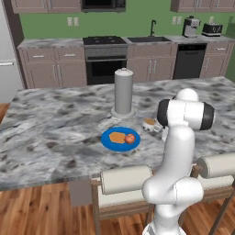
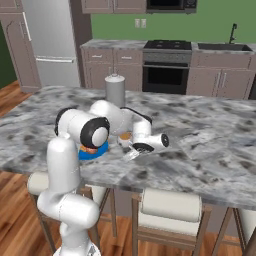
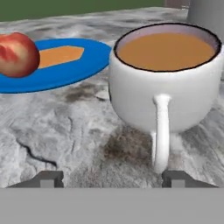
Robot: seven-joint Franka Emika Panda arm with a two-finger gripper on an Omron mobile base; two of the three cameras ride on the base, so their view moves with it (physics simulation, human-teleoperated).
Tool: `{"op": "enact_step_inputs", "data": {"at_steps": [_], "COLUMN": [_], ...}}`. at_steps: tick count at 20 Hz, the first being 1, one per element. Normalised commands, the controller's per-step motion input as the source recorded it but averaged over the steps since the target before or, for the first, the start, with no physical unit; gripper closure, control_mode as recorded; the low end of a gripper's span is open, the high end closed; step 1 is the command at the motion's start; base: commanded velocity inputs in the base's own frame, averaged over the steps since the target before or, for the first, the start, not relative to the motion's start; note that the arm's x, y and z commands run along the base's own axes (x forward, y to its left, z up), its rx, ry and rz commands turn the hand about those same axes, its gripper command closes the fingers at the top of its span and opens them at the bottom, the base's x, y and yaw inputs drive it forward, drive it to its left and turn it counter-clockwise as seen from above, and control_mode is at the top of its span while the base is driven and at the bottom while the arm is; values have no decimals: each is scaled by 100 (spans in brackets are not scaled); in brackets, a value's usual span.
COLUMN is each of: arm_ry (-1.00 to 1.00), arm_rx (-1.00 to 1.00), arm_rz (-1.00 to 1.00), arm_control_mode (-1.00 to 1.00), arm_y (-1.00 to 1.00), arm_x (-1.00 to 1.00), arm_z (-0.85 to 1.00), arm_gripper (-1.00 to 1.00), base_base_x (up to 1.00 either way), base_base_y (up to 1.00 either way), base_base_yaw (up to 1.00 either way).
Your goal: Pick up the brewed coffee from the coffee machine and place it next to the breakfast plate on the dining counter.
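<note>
My own arm hides much in the left base view: I see nearly the whole mug of brewed coffee point(image 1: 150, 125) there beside my elbow, but my hand is behind the arm. In the right base view the mug point(image 2: 125, 138) is a little thing between my forearm and my hand point(image 2: 131, 152), and its handle is too small to make out. The blue breakfast plate point(image 2: 96, 151) is mostly covered by my elbow in that view.

In the hand view the mug point(image 3: 168, 83) stands upright on the marbled bench point(image 3: 57, 131), its open top up and full of brown liquid. Its thin handle runs vertically down the side that faces my hand. The right edge of the mug is cut off by the frame. My two finger tips point(image 3: 47, 178) stand far apart, one on each side of the handle, and they touch nothing; the mug is free between and beyond them.

The mug is just beside the plate point(image 3: 52, 70), on its right as the left base view shows it, and apart from its rim.

I count one mug, one plate point(image 1: 120, 139), one piece of toast point(image 1: 117, 137) and one red-orange fruit point(image 1: 131, 138) on it. One tall grey cylinder point(image 1: 123, 92) stands behind the plate. Two stool backs point(image 1: 126, 179) show at the near edge of the bench. Far behind, on the kitchen counter, one coffee machine point(image 1: 191, 26) stands next to one black toaster point(image 1: 212, 29).
</note>
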Motion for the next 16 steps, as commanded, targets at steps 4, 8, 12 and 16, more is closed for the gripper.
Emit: {"op": "enact_step_inputs", "data": {"at_steps": [4, 8, 12, 16], "arm_ry": [-7, -14, -13, -11], "arm_rx": [-15, 0, 0, 0], "arm_rz": [19, 7, 3, 0], "arm_control_mode": [-100, -100, -100, -100], "arm_y": [58, -27, -50, -22], "arm_x": [-70, -28, -73, -100], "arm_z": [12, 54, 56, 80], "arm_gripper": [-100, -100, -100, -100], "base_base_x": [0, 0, 0, 0], "base_base_y": [0, 0, 0, 0], "base_base_yaw": [0, 0, 0, 0]}}
